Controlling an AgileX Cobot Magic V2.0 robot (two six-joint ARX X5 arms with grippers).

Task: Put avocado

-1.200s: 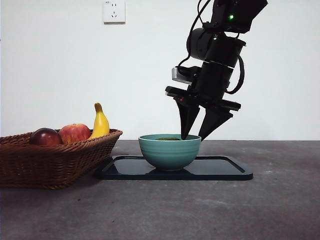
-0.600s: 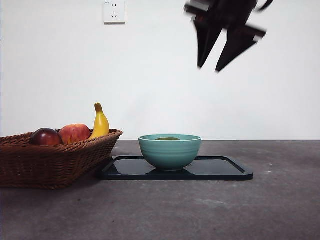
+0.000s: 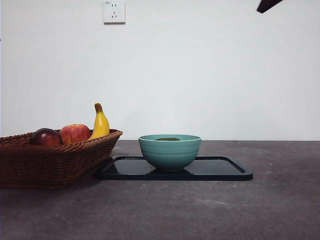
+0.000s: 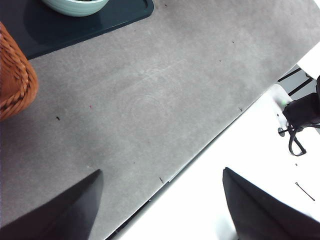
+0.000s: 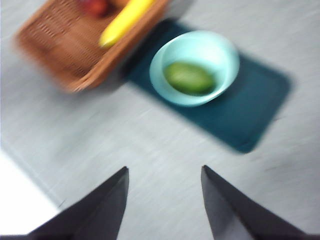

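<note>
The avocado (image 5: 189, 78) is seen lying inside the teal bowl (image 3: 170, 151), only its olive-green top (image 3: 167, 139) showing above the rim in the front view, while the right wrist view, though blurred, shows it resting whole on the bowl's floor. The bowl is set on a dark rectangular tray (image 3: 220, 168), toward the tray's end nearer a wicker basket (image 3: 50, 162), and the tray rests on the grey worktop (image 3: 200, 210). The basket stands just beside the tray; whether the two touch cannot be told. In the basket a dark purple-red round fruit (image 3: 45, 136), a red-yellow apple (image 3: 74, 133) and an upright banana (image 3: 100, 122) are held. A white wall socket (image 3: 114, 11) is mounted on the wall behind. The right hand (image 5: 164, 200) is held high over the worktop, well apart from the bowl, with its two black jaws spread and nothing between them; in the front view only a black tip (image 3: 268, 5) is visible at the top edge. The left hand (image 4: 162, 200) is positioned above the worktop's edge, well away from the tray, its jaws likewise spread wide and empty, with a corner of the tray, the bowl's rim and the basket's side seen beyond it.
</note>
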